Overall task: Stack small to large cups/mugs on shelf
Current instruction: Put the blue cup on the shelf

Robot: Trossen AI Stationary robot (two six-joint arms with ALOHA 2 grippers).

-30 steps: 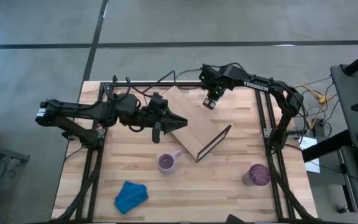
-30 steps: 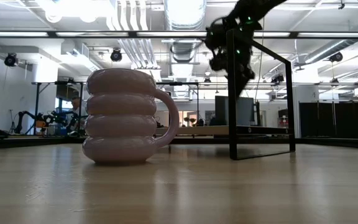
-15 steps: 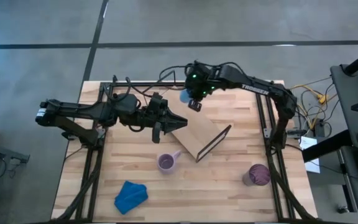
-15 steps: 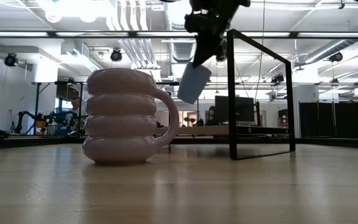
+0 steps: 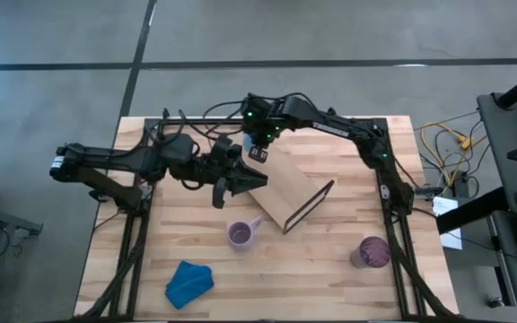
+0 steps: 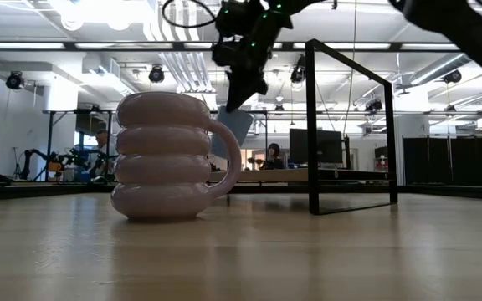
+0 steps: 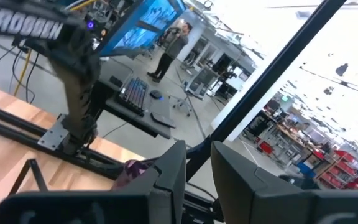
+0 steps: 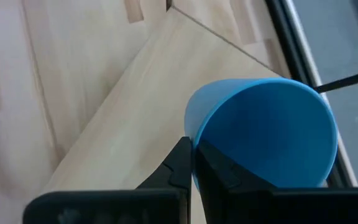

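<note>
The right gripper (image 5: 257, 150) pinches the rim of the small blue cup (image 8: 263, 134), holding it above the shelf's (image 5: 281, 190) far left end. The left gripper (image 5: 251, 178), fingers slightly open and empty, sits at the shelf's left end, just beside the cup.

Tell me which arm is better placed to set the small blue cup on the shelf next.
The right. Its gripper already pinches the light-blue cup by the rim, above the far end of the shelf. The left gripper sits at the shelf's near-left edge; its fingers look nearly closed, with no cup between them.
</note>
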